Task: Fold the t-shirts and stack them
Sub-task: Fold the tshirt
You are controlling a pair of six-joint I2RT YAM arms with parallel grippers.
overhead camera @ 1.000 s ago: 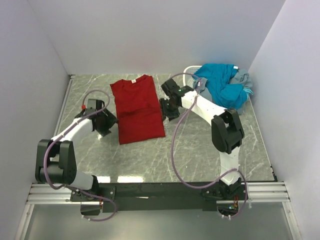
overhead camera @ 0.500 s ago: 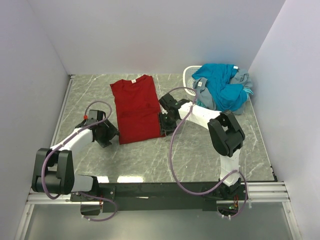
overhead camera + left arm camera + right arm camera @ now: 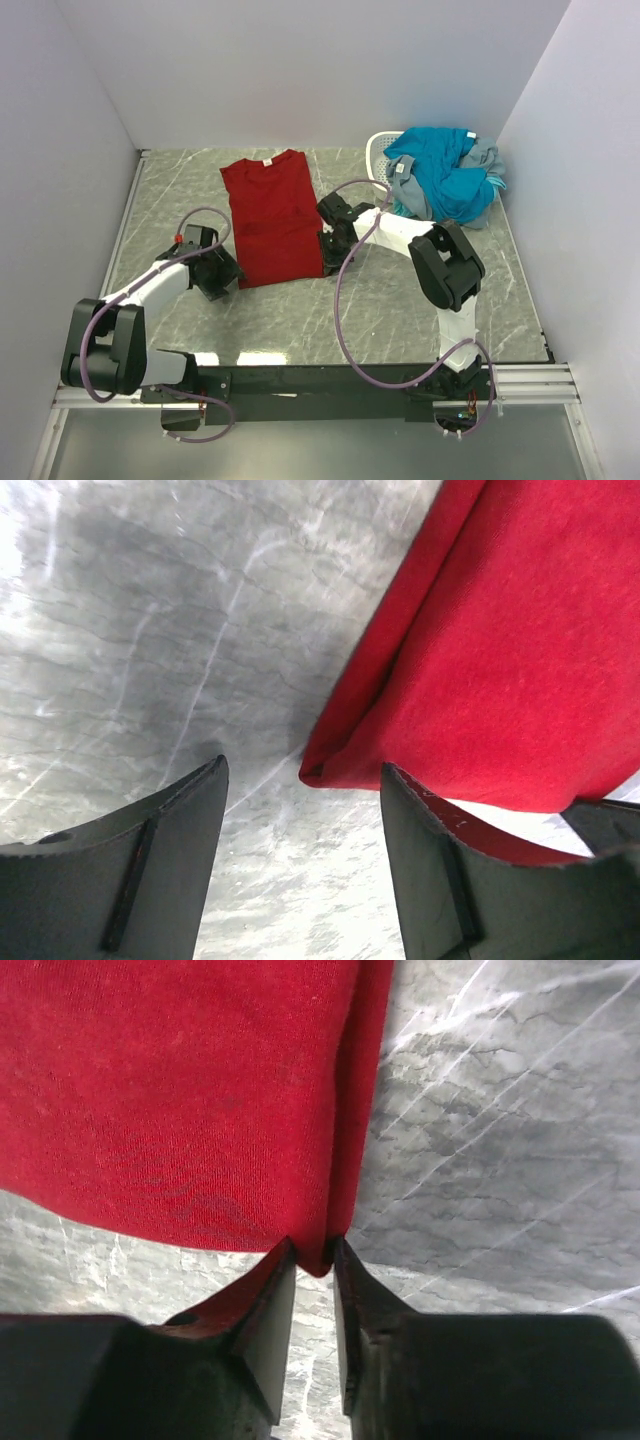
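The dark red t-shirt [image 3: 272, 215] lies flat on the marble table, sides folded in, neck label at the far end. My left gripper [image 3: 228, 277] is open at its near-left corner; in the left wrist view the corner [image 3: 330, 765] sits between the spread fingers of the gripper [image 3: 302, 770], apart from both. My right gripper [image 3: 328, 262] is at the near-right corner. In the right wrist view it [image 3: 314, 1250] is shut on the folded corner of the red cloth [image 3: 180, 1090]. A teal-blue t-shirt [image 3: 445, 170] and a grey one [image 3: 487, 155] lie crumpled at the back right.
A white perforated basket [image 3: 378, 150] stands under the crumpled pile at the back right. White walls close in the table on the left, back and right. Bare marble [image 3: 380, 310] lies in front of the red shirt.
Both grippers have moved toward me along the red shirt's sides to its near corners. The right gripper has closed on the near-right corner.
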